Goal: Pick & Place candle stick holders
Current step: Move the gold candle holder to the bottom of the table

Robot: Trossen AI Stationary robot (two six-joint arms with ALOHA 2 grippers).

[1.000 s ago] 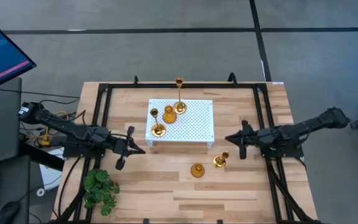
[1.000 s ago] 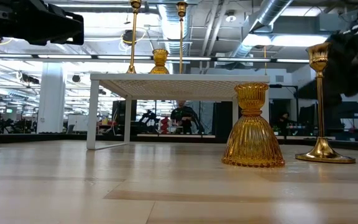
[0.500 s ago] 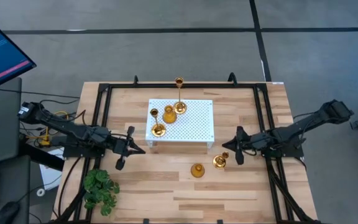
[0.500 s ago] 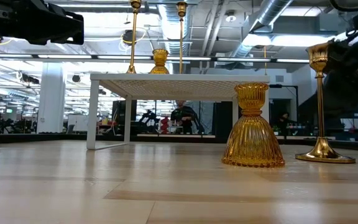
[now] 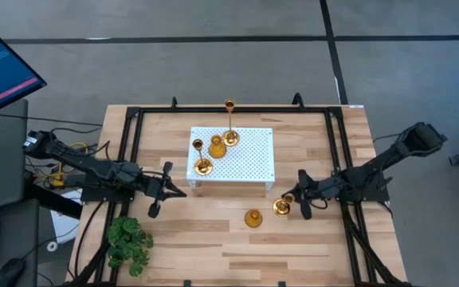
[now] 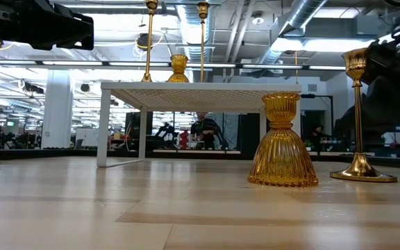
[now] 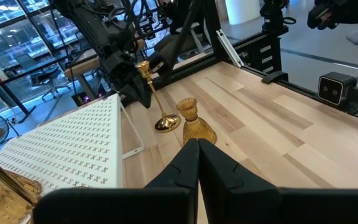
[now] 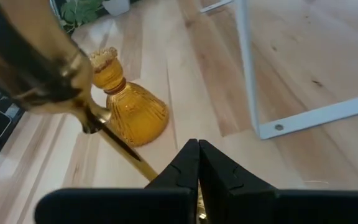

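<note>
A gold holder with a thin stem (image 5: 282, 206) stands upright on its round base on the wooden table, and it also shows in the low view (image 6: 357, 118). A short ribbed amber holder (image 5: 253, 218) stands on its wide base to its left. Two more gold holders (image 5: 217, 146) and another amber one stand on the white perforated board (image 5: 249, 163), one of them tall (image 5: 229, 119). My right gripper (image 5: 288, 197) is shut, right beside the stemmed holder's stem (image 8: 114, 140). My left gripper (image 5: 183, 191) is shut and empty, left of the board. My right gripper's shut fingers (image 8: 185, 163) lie close against the stemmed holder's stem, coming level from the table's right. I cannot tell whether they touch it. The holder stands upright on the table.
A green leafy plant (image 5: 130, 243) stands at the near left corner. Black frame rails (image 5: 134, 151) run along the table's edges. The board stands raised on thin white legs (image 6: 103, 128). Bare wood lies near the front edge.
My right gripper has gone toward the table's near edge and a little to the left, up to the stemmed gold holder. The holder has stayed upright in place.
</note>
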